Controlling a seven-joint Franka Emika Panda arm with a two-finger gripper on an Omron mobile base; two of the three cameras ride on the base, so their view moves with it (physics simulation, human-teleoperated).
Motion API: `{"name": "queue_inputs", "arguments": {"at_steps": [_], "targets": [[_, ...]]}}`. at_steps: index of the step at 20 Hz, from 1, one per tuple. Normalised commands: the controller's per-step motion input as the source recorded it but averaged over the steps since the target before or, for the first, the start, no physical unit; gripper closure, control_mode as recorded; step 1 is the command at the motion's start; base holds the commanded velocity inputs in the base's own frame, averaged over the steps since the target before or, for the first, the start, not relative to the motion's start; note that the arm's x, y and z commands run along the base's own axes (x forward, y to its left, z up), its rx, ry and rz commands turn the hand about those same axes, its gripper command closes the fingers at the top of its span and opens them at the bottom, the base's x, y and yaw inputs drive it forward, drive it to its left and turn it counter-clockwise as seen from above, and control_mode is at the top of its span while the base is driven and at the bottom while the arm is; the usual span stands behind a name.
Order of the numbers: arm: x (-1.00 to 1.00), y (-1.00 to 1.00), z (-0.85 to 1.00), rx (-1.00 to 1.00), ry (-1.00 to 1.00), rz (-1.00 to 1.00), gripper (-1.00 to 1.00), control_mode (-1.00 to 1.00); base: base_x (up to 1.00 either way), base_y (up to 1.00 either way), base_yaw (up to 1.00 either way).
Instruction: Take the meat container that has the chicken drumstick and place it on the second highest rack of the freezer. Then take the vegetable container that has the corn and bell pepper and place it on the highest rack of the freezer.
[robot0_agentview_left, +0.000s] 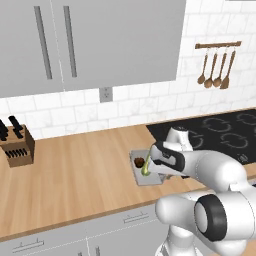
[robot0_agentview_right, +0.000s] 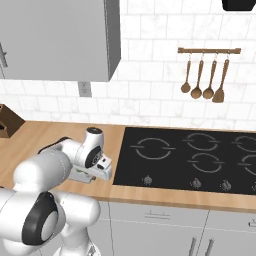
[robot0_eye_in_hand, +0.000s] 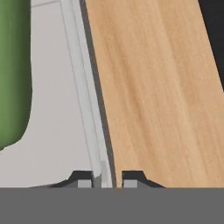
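Wooden counter (robot0_agentview_left: 75, 170): knife block (robot0_agentview_left: 17, 145) left, cooktop (robot0_agentview_right: 200, 157) right.

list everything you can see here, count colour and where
tray: 1, grey, on the counter left of the cooktop
corn: 1, green husk, in the tray
pepper: 1, dark red, at the tray's far end
counter: 1, light wood
cooktop: 1, black, right of the tray
knife block: 1, wooden, far left on the counter
wooden utensils: 4, brown, hanging on a wall rail
wall cabinets: grey, above the counter
outlet: 1, grey, on the tiled wall
hand: 1, dark tips shut on the tray's rim
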Motion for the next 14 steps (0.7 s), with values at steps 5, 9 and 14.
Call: {"name": "queue_inputs", "arguments": {"at_steps": [5,9,14], "targets": [[0.0,0.0,0.0,0.0,0.0,0.0,1.0,-1.0,0.0,0.0,0.0],[-0.03,0.0,0.14,0.0,0.0,0.0,1.0,-1.0,0.0,0.0,0.0],[-0.23,0.0,0.46,0.0,-0.02,0.0,1.0,-1.0,0.0,0.0,0.0]]}}
